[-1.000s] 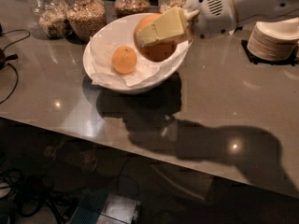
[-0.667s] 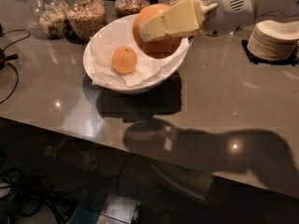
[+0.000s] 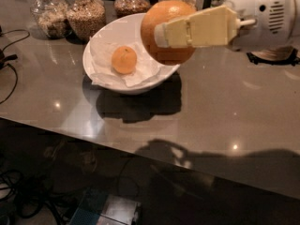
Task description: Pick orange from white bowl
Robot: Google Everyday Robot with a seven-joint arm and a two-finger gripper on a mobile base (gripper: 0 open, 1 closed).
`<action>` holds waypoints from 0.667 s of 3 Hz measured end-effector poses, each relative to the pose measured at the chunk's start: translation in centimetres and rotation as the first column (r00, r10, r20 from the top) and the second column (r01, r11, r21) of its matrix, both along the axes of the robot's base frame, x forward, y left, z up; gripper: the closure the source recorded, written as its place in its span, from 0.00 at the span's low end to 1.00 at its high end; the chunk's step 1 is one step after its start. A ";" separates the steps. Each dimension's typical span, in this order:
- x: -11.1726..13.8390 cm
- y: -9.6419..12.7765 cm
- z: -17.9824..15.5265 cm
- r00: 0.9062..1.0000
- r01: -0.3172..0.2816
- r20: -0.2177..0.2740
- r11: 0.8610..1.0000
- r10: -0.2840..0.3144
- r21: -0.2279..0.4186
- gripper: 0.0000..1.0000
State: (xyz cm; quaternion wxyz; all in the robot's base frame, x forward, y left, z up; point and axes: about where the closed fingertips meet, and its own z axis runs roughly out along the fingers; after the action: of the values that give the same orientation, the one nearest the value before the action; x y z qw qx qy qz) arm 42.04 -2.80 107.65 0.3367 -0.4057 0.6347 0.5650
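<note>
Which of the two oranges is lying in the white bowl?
The smaller round orange, on crumpled paper in the glossy white bowl; the larger orange is held above its rim by the gripper.

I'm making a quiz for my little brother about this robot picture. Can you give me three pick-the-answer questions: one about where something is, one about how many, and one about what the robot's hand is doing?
1. Where is the small orange?
A) in the white bowl
B) on the floor
C) on a chair

2. How many oranges show?
A) one
B) two
C) four

3. What is the gripper doing?
A) hanging open and empty
B) shut on the big orange
C) pushing the bowl

Answers:
1 A, it lies on the paper in the bowl.
2 B, one is in the bowl and one is held.
3 B, it clamps the big orange, raised over the bowl's right side.
</note>
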 end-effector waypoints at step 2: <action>-3.3 -1.5 -0.8 0.997 0.072 0.015 0.995 -0.073 0.064 1.00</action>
State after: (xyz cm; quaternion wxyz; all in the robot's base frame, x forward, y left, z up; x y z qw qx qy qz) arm 38.77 -4.30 106.82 0.3748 -0.3764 0.6280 0.5687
